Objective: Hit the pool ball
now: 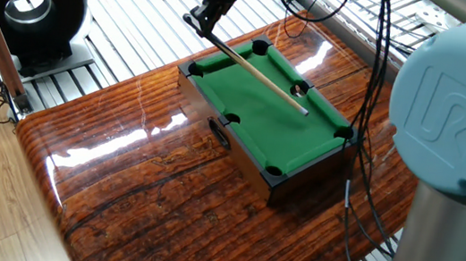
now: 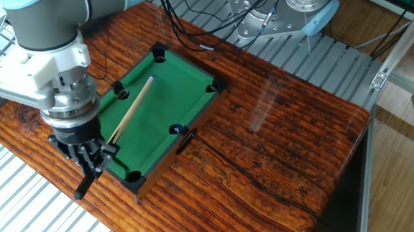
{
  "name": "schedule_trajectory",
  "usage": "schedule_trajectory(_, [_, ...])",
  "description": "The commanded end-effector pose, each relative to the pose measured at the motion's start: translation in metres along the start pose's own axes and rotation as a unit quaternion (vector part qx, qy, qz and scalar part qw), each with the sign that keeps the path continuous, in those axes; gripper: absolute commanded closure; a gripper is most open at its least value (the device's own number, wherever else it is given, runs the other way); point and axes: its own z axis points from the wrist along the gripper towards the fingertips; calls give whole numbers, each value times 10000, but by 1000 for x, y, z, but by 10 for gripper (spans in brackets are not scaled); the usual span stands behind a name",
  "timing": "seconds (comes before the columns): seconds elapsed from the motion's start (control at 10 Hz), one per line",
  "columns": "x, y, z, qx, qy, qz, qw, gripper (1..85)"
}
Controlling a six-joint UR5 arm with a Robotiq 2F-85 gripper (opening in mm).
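Sitting at the rim of a side pocket on the near long rail, the pool ball (image 2: pixel 175 130) is showing up for me only in the other fixed view, as a dark blue speck with a pale glint; in one fixed view I cannot make it out at all, since the pocket holes there are just reading as black dots. It is lying well apart from the fingers, off to the side of the line they are pointing along.

Stretching away from the fingers across the green felt, the cue (image 2: pixel 127 112) is running down the length of the mini pool table (image 2: pixel 193 72), its pale tip hanging over the felt a little past the level of the ball. Its black butt end is sticking out past the far side of the gripper (image 2: pixel 88 166).

I am reading the fingers (image 2: pixel 96 156) as pinched on the cue's butt, just past the short end rail of the table and outside it. In one fixed view the gripper (image 1: pixel 201 20) is being cut off by the top edge, and the arm's large grey housing is blocking the right side. Black cables are crossing in front of the far corner.
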Motion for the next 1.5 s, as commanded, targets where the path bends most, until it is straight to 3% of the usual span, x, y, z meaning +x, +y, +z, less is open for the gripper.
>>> schedule_trajectory(0.0, [-12, -3, 1, 30, -81, 47, 10000, 847])
schedule_trajectory(0.3, [-12, -7, -2, 31, 20, 369, 9993, 847])
schedule_trajectory(0.4, [-11, -9, -4, 84, 52, 216, 9997, 847])
schedule_trajectory(0.6, [-15, 14, -6, -230, 19, 169, 9996, 847])
schedule_trajectory(0.7, [-18, 16, -7, -267, -40, 191, 9995, 847])
schedule_trajectory(0.9, [-22, 8, -4, -135, -97, 215, 9996, 847])
schedule_trajectory(1.4, [-34, -4, 13, -34, -259, 429, 9987, 847])
